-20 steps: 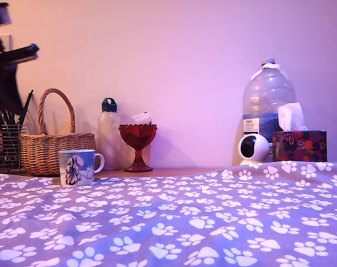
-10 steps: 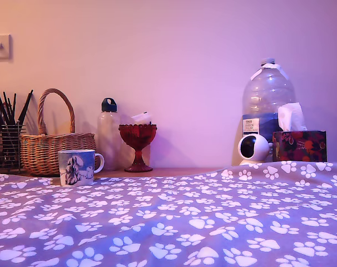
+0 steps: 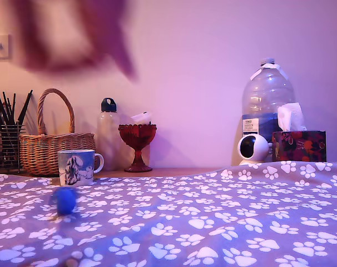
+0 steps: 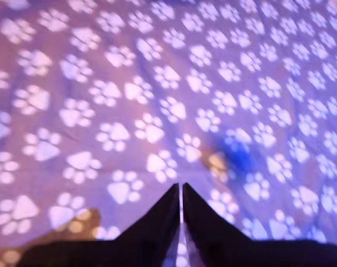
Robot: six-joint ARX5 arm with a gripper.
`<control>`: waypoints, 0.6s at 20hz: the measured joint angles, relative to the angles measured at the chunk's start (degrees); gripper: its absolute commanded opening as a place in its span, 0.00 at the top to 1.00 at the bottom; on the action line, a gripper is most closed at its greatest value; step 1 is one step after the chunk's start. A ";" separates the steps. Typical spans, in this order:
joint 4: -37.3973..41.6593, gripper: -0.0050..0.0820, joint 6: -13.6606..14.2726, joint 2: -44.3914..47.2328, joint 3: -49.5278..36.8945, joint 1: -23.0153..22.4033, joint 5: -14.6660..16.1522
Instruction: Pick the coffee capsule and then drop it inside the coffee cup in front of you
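I am looking down at my tool (image 4: 181, 192) hanging over the paw-print cloth (image 4: 102, 83). Its two tips are pressing almost together and holding nothing. The blue coffee capsule (image 4: 239, 157) is moving, blurry, over the cloth, near the tips but not touching them. In the exterior view it is in front of the coffee cup (image 3: 77, 167).

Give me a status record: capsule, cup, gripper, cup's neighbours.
capsule: blue capsule, blurred, on or just over the paw-print blanket, nearer the camera than the cup, not in it
cup: coffee cup upright, handle toward the exterior view's right
gripper: gripper shut, empty, over the blanket
neighbours: wicker basket behind the cup, red goblet on the exterior view's right of it
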 measured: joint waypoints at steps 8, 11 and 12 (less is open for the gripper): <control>2.23 0.96 -2.08 0.02 0.00 0.00 -6.36; 3.52 0.96 -2.16 0.02 0.00 0.00 -6.49; 3.87 0.96 -2.49 0.02 0.00 0.00 -6.49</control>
